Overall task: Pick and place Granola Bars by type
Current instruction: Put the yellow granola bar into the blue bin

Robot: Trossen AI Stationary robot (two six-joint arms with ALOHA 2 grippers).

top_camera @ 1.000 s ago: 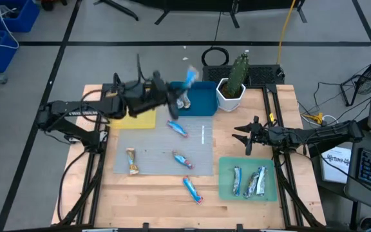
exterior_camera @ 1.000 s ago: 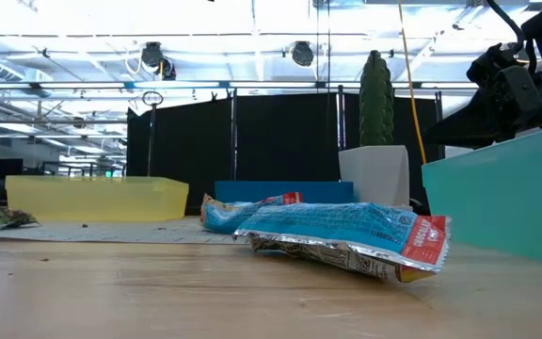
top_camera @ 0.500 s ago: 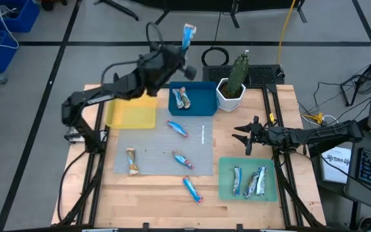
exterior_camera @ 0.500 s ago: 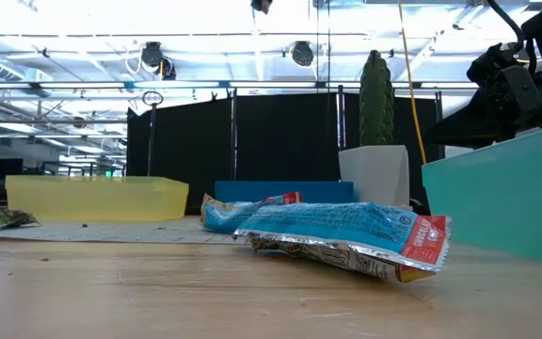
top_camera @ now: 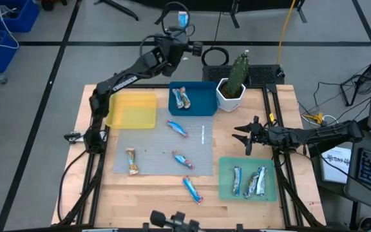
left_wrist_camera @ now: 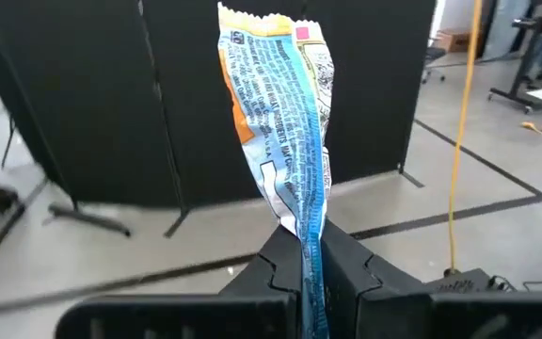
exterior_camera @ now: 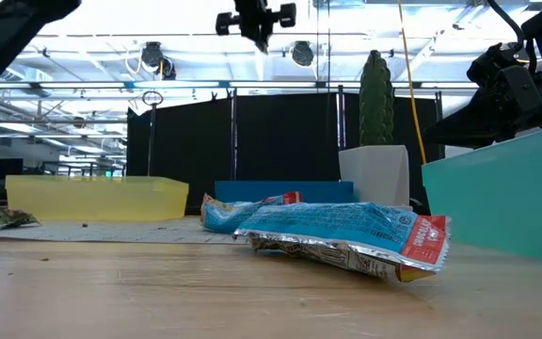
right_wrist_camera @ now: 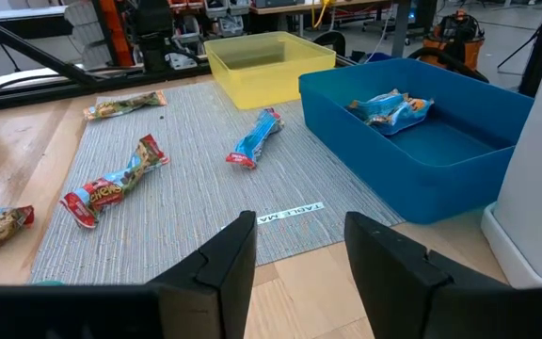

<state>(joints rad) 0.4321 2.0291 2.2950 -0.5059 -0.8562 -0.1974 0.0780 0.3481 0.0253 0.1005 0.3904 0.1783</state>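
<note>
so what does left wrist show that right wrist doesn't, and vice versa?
Left wrist only: the left end effector shut on a blue granola bar, raised upright against dark partition panels, with no table in sight.

Right wrist only: the open right end effector over the grey mat, loose bars, the yellow tray, and the blue tray with bars inside.

Shared: each shows its own fingers and blue-wrapped bars; no object appears in both.

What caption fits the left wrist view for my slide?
Left gripper shut on a blue-wrapped granola bar, held upright high above the floor.
</note>
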